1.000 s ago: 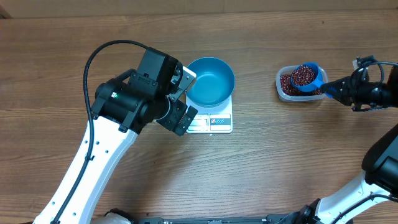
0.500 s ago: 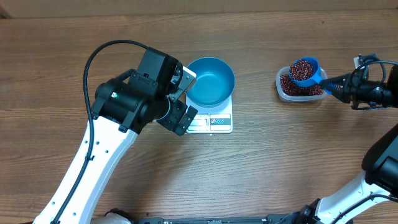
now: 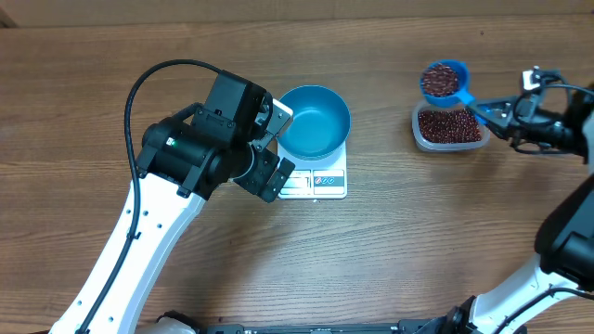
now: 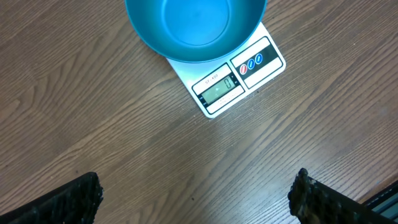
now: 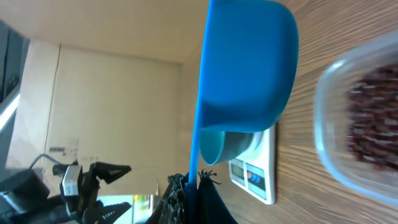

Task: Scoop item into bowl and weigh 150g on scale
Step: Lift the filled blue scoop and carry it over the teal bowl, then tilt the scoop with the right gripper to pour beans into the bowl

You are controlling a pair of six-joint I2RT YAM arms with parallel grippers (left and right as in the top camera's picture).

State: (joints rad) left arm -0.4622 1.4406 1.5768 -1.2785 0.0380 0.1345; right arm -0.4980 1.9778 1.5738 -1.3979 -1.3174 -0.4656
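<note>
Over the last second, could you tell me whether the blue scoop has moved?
Yes. The scoop has moved from over the clear tub toward the top of the overhead view.

bowl (image 3: pixel 314 121): 1; scale (image 3: pixel 316 184): 1; scoop (image 3: pixel 462 76): 1; tub (image 3: pixel 416 126): 1; beans (image 3: pixel 450 123): too many to count

blue scoop (image 3: pixel 460 72), clear tub (image 3: pixel 450 147), wooden table (image 3: pixel 418 241)

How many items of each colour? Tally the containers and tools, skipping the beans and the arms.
Blue: 2 (bowl, scoop)
White: 1 (scale)
Clear: 1 (tub)
Total: 4
</note>
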